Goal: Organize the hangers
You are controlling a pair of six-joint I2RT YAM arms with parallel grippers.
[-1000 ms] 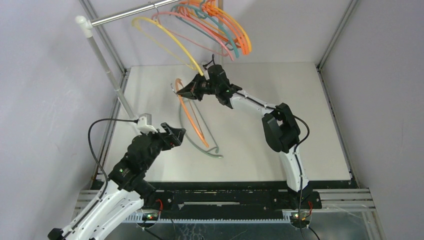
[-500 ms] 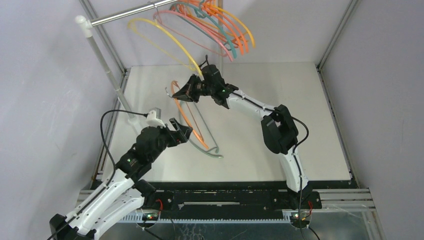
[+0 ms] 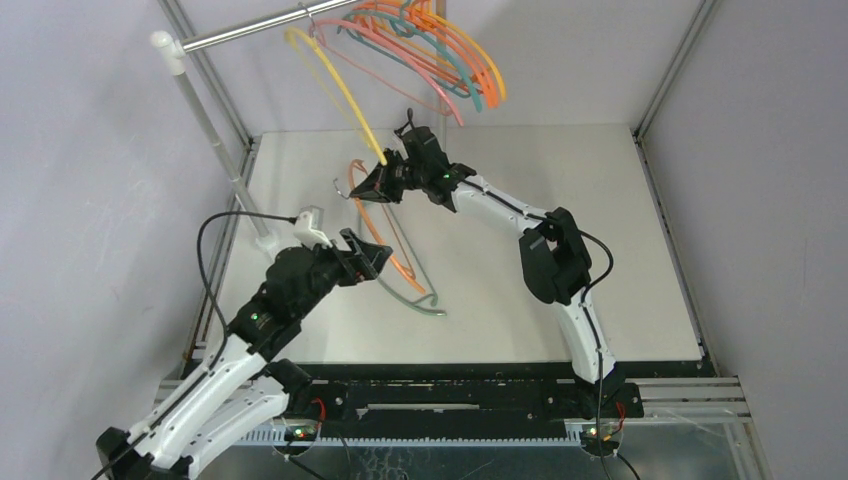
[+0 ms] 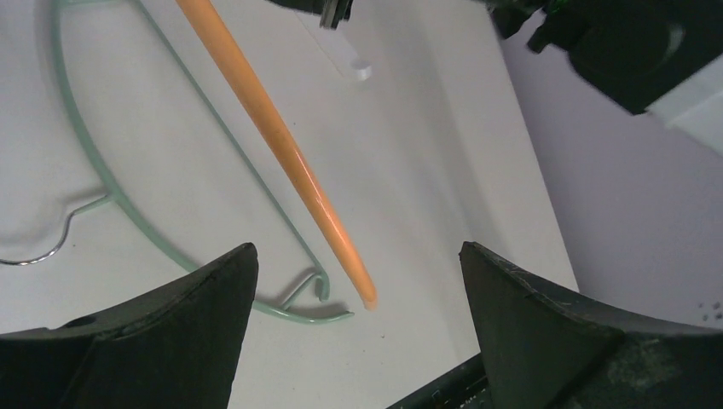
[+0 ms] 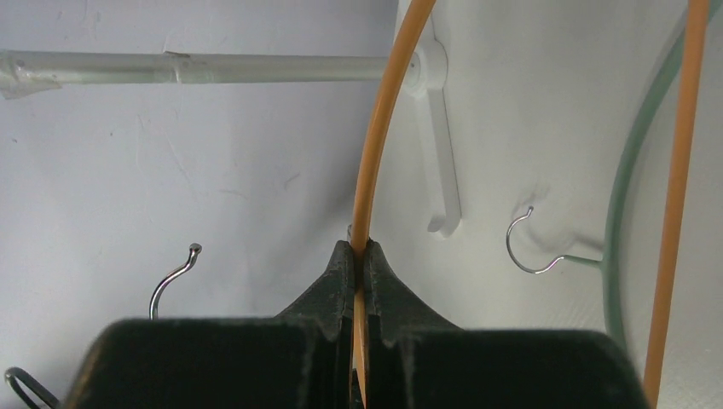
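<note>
Right wrist view: the right gripper (image 5: 359, 251) is clamped on the thin arm of the orange hanger (image 5: 375, 153), held below the rail (image 3: 260, 30). Risk: the thin rod may pivot or slip in that pinch, or snag the yellow hanger (image 3: 340, 85) dangling from the rail. The left gripper (image 4: 356, 251) has its jaws wide apart and holds nothing; the orange tip sits between them, not touching. 1 teal hanger (image 4: 128, 204) lies flat below the rail.
</note>
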